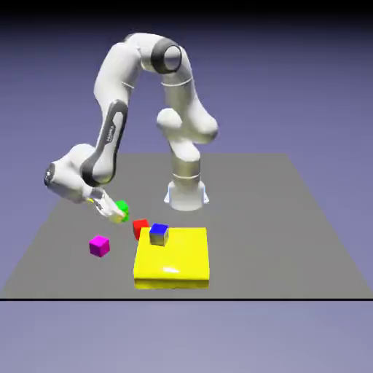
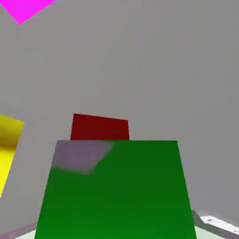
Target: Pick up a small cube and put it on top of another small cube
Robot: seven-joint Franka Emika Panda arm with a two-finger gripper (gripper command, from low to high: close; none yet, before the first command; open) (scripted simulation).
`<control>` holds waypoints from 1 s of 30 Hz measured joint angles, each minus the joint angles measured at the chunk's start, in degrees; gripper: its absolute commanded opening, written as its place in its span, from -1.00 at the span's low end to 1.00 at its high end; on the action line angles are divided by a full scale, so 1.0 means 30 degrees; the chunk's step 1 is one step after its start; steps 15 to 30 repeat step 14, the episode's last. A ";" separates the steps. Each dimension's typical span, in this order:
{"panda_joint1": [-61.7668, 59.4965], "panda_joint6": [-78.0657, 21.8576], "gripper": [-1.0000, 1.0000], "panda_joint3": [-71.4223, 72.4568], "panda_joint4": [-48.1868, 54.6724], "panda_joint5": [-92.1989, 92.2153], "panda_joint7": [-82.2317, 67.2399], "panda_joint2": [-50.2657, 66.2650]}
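Note:
The small bright green cube [image 1: 122, 210] sits between the fingers of my gripper [image 1: 115, 211], low over the table toward the exterior view's left. In the hand view the green cube [image 2: 116, 191] fills the bottom, large, with my gripper [image 2: 116, 233] shut on it; only pale fingertips show at the lower left and lower right. Just beyond it lies the red cube [image 2: 100, 127], which the exterior view shows as the red cube [image 1: 140, 228] beside the yellow block. The magenta cube [image 1: 99, 246] rests further left; the hand view catches a corner of the magenta cube [image 2: 25, 8] at the top left.
A wide flat yellow block [image 1: 182, 266] lies near the table's front, with a small blue cube [image 1: 159, 234] on its back left corner. The yellow block's edge [image 2: 8, 140] shows at the hand view's left. The robot's base [image 1: 186, 193] stands behind.

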 measured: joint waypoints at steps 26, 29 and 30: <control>0.4052 0.3033 1.00 -0.1923 -0.3106 0.0545 -0.1947 0.0337; 0.4052 0.3033 1.00 -0.1923 -0.3106 0.0545 -0.1947 0.0337; 0.4052 0.3033 1.00 -0.1923 -0.3106 0.0545 -0.1947 0.0337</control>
